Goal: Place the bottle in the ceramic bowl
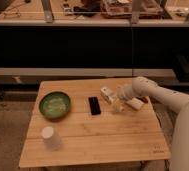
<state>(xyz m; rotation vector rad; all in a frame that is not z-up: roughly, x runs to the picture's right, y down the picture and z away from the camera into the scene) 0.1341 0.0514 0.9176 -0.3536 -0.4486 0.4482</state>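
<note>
The dark-green ceramic bowl (55,105) with a lighter green inside sits at the left of the wooden table (103,142). A small white oblong bottle (107,94) lies at the table's middle right, slanted. My gripper (119,105) hangs low over the table just right of and in front of the bottle, at the end of the white arm coming in from the right. It is very close to the bottle; I cannot tell whether it touches it.
A flat black object (94,105) lies between the bowl and the bottle. A white cup (48,136) stands at the front left. A flat white block (134,103) with something red beside it lies right of the gripper. Dark shelving stands behind the table.
</note>
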